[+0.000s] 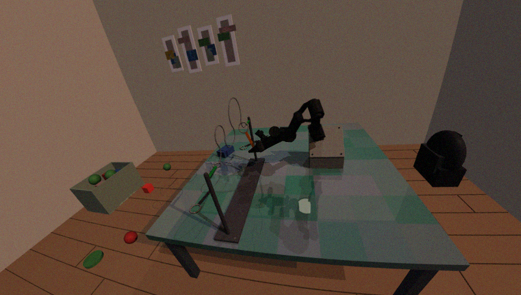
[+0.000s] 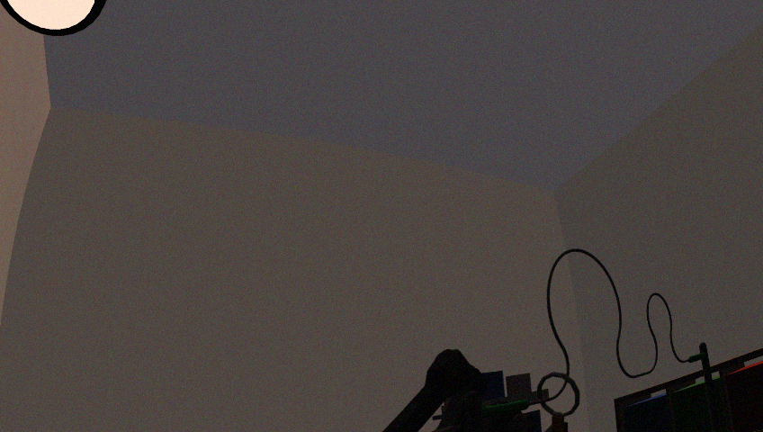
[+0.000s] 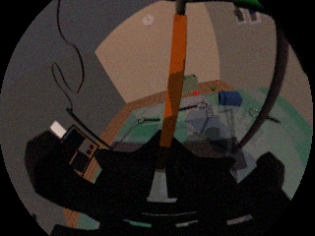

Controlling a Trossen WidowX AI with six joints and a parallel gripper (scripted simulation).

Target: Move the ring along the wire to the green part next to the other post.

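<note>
My gripper (image 1: 252, 149) (image 3: 161, 133) is shut on the lower end of the orange handle (image 1: 249, 139) (image 2: 559, 422) (image 3: 174, 74). The handle slants up to the ring (image 1: 239, 128) (image 2: 578, 396), which is above the wrist view's edge. The grey wire (image 1: 228, 109) (image 2: 548, 294) passes through the ring in the exterior view, just beyond the green part (image 2: 503, 408) by the far post (image 1: 255, 155) (image 3: 281, 64). I cannot tell the exact gap between ring and wire. The other green part (image 1: 212, 171) (image 2: 695, 357) is by the near post (image 1: 215, 201) (image 2: 703, 350).
The wire rises in a tall loop, dips, then makes a smaller loop. A dark base board (image 1: 239, 204) joins the posts. A blue block (image 1: 225, 151) (image 3: 229, 98) and several loose rings with dark handles lie on the table behind the wire. The arm's grey base box (image 1: 326, 161) is to the right.
</note>
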